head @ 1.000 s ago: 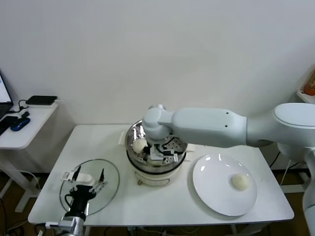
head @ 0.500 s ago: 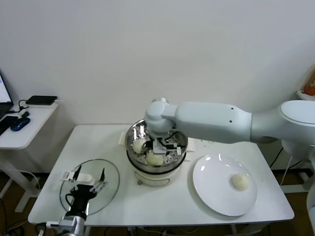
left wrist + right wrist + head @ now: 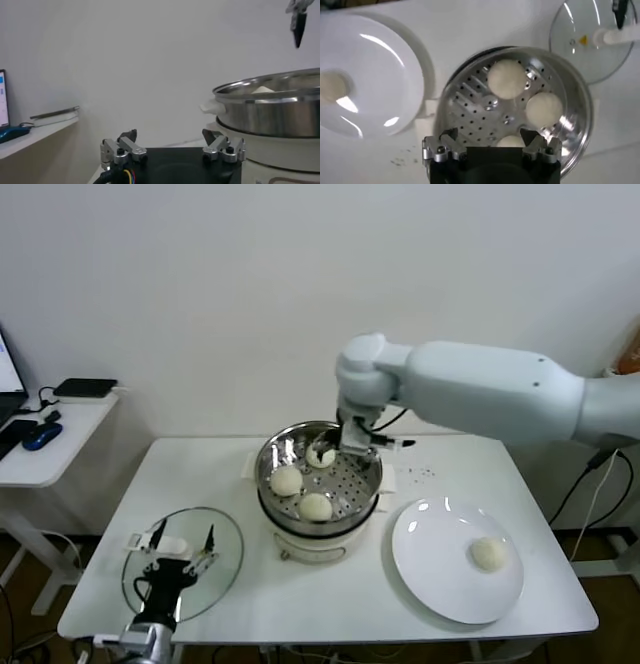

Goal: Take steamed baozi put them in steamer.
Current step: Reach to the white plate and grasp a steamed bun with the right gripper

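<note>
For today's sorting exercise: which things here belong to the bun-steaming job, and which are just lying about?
Job:
three baozi in the basket
one baozi on the plate
steamer
plate
right claw, open above the steamer

Lying about:
glass lid
left claw, parked open over the lid
side desk

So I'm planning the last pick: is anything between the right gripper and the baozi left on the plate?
Nothing visible. The right gripper, open, hangs over the steamer; the last baozi lies alone on the plate, uncovered.
</note>
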{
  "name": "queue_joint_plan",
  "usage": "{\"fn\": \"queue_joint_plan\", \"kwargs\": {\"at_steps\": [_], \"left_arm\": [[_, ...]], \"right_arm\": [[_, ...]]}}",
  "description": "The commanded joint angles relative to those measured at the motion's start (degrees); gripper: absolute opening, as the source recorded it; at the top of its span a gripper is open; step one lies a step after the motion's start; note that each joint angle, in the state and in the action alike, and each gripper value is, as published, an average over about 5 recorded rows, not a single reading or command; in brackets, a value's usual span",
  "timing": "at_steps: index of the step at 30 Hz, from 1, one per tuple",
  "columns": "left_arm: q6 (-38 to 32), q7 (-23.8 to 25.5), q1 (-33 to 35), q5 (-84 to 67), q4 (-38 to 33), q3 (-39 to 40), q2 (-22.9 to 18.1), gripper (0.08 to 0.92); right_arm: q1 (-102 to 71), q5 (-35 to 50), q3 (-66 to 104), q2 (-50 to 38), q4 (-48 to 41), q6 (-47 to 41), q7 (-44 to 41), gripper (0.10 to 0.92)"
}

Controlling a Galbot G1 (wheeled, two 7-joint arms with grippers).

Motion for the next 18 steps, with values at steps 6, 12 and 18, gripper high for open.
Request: {"fn": "queue_joint_plan", "kwargs": {"at_steps": [6, 12, 18], "left_arm": [[-0.9, 1.7, 1.3, -3.1, -2.2, 1.4, 2.4, 0.823], [-2.2, 2.3, 2.7, -4.5, -1.9, 2.1, 4.4, 0.823], [-2.9, 2.3, 3.2, -5.5, -1.2, 2.5, 5.4, 0.823]], "right_arm": [[10.7, 28.9, -15.9, -24.7, -0.3, -19.3, 0.5, 0.823], [6.8, 27.9, -18.1, -31.9, -0.4, -23.0, 2.4, 0.823], [3.8, 22.5, -19.8, -36.9, 0.1, -23.3, 3.6, 0.823]]}}
